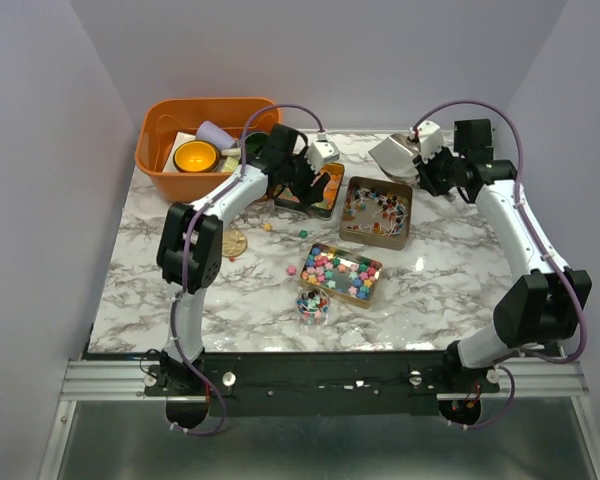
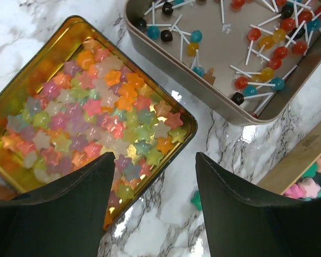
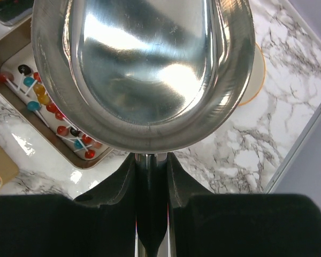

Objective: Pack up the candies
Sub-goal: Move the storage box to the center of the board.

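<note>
Top external view: 2 arms reach over 3 open tins of candies (image 1: 338,268) on the marble counter (image 1: 160,285).

Left end effector (image 2: 155,163) hangs over the counter at the near edge of the gold tin (image 2: 27,80), its fingers spread with nothing between them; that tin is packed with pastel star candies. Just beside it stands the grey tin (image 2: 214,43) of ball lollipops (image 2: 253,33). Right end effector (image 3: 150,166) is pinching the handle of a steel scoop (image 3: 144,69), whose bowl hangs by the grey tin's far right corner. Nearer the bases, a 3rd tin holds bright candies, with a small clear cup (image 1: 312,305) of candies just beside it. An orange bin (image 1: 155,150) sits far left.
</note>
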### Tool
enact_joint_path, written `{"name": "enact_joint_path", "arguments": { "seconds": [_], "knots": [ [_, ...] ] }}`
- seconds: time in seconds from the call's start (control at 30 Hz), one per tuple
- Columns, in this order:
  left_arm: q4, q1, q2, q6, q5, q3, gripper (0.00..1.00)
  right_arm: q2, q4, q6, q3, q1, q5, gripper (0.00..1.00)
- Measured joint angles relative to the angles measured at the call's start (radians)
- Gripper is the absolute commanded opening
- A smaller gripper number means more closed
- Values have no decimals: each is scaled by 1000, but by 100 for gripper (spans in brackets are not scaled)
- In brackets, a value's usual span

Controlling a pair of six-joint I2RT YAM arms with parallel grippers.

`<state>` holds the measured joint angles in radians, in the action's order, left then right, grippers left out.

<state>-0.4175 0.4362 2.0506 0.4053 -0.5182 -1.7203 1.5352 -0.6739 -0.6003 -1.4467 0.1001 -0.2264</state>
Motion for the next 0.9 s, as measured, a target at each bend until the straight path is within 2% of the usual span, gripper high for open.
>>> {"name": "enact_joint_path", "arguments": {
  "seconds": [0.17,0.37,0.5,0.67,0.77,0.8,0.9],
  "knots": [
    [-83,18,77,83,1,-73,73,-36,-2,24,43,-53,-19,1],
    [-290,14,210,268,2,-327,71,-124,-6,41,115,-75,-45,1],
    [-394,16,275,356,2,-420,68,-171,-8,45,146,-78,-67,1],
    [-461,25,287,415,2,-380,66,-203,-8,50,173,-95,-85,1],
    [-478,35,287,430,3,-341,59,-221,-9,51,202,-116,-94,1],
    [-483,37,287,435,4,-335,53,-226,-8,51,211,-121,-97,1],
    [-497,47,287,450,10,-325,45,-240,-8,51,231,-129,-101,1]
  ]
}}
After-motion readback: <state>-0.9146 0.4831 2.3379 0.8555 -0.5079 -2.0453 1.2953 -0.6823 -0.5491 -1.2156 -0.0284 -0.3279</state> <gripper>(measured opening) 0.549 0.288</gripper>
